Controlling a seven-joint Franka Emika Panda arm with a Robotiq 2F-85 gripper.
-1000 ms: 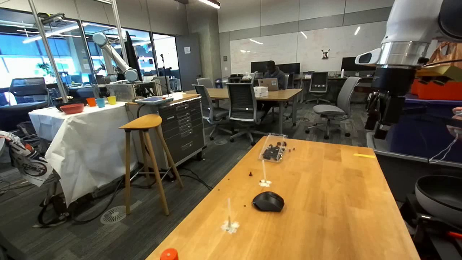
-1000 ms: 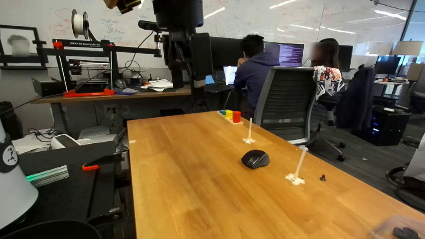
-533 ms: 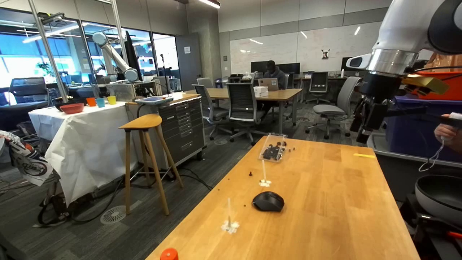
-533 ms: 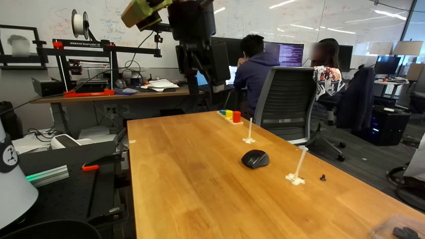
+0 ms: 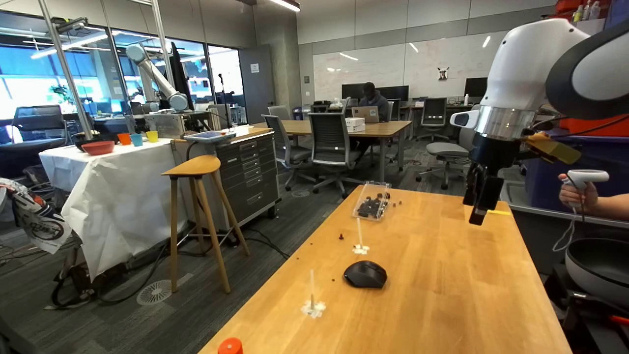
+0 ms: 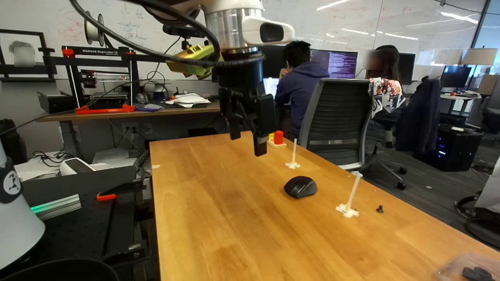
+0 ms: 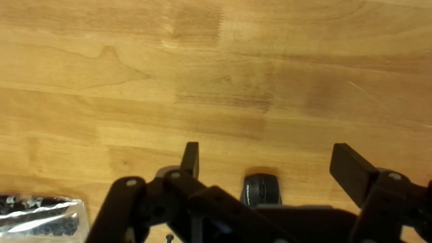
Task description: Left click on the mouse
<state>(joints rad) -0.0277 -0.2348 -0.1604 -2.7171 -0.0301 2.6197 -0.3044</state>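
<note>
Wrist view: the gripper (image 7: 265, 162) is parted wide, its two fingers (image 7: 191, 157) well apart. Between them in that view shows the mouse (image 7: 261, 185), its wheel end clear, the lettering too small to read, the rest covered by the gripper's own dark body. In both exterior views the mouse is seen whole, lying on the table (image 5: 437, 295), with the gripper raised above the wood, well apart from it. One fingertip partly covers a yellow strip (image 5: 500, 213) far from the mouse.

Near the mouse stand two thin rods (image 6: 353, 190), one tilted in an exterior view. Past the tilted one from the mouse lies a dark screw (image 6: 380, 209); farther off that way is a clear case (image 5: 376, 189) of dark bits, cut off in the wrist view. On the opposite side of the mouse, a red stack (image 6: 278, 137) sits near the gripper in an exterior view.

Jointed pale boards make up the tabletop. Beyond the rods from the mouse stands a wooden stool (image 5: 192, 165); across the mouse from it, a person's hand (image 5: 588, 196) holds a white controller (image 5: 588, 175), the arm cut off. Past the stack from the mouse, a 3D printer (image 6: 95, 51) stands on a desk (image 6: 172, 111).
</note>
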